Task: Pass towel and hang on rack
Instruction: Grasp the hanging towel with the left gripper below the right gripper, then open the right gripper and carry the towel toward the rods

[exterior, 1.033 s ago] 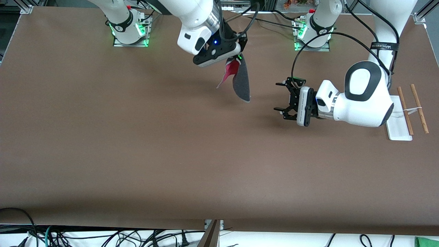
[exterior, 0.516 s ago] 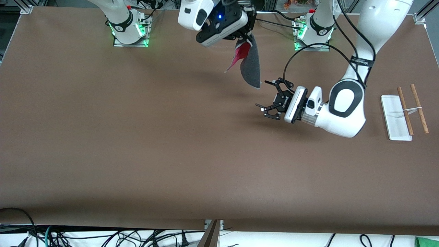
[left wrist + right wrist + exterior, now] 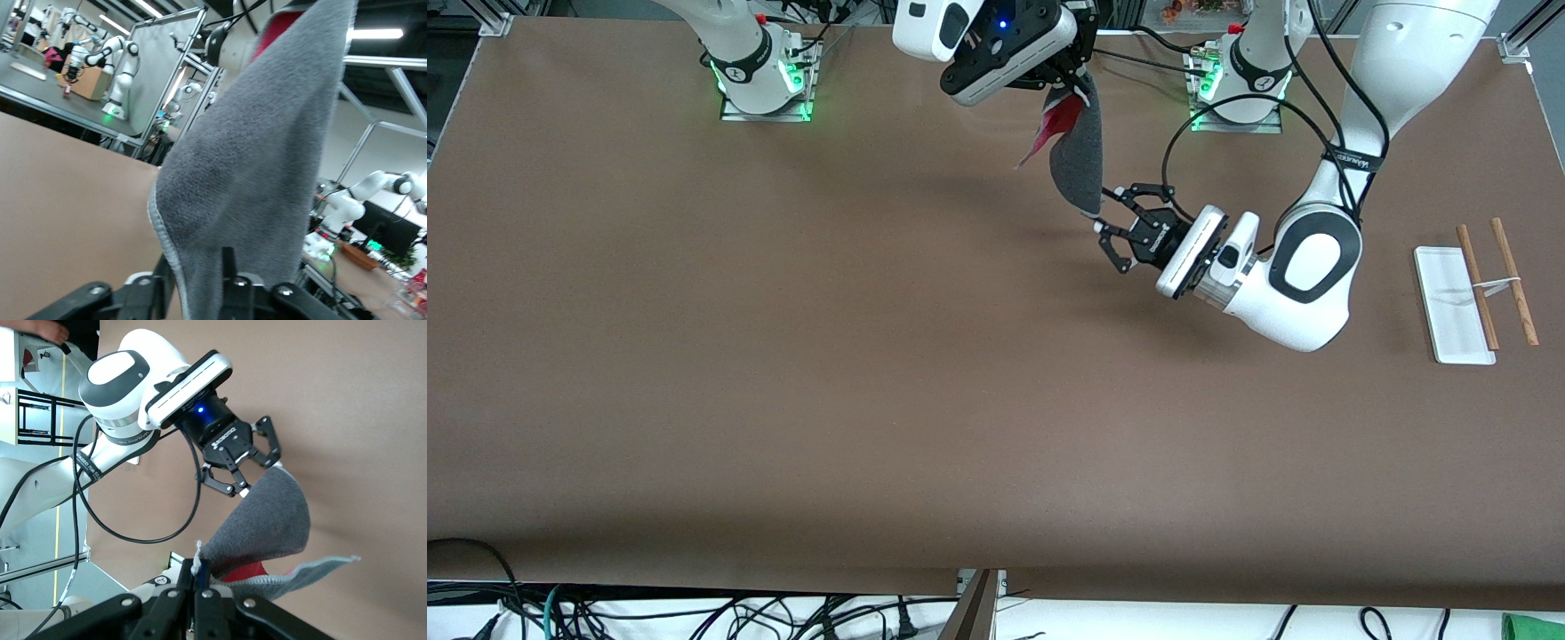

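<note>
The towel (image 3: 1079, 164) is held up in the air at the upper middle of the front view, pinched at its top corner by the right gripper (image 3: 1074, 78), whose jaws are fully shut on the cloth. A red patch is shown on the towel's inner face.

Since a second ago, the left gripper (image 3: 1108, 233) has been brought in from the middle right of the frame up to the towel's hanging lower tip, and its jaws have been narrowed from wide open to partly closed around that tip. In the left wrist view the cloth (image 3: 253, 167) is seen dropping between the fingers (image 3: 230, 267). The tip is not actually pinched yet. The handover is judged to be at the take-over step; release by the right gripper is not yet done.

The rack (image 3: 1458, 307) is left untouched at the right edge of the frame, well apart from both grippers.

The right gripper's fingertips are hidden by towel and housing in the front view. The towel's top is cut off in the left wrist view.
</note>
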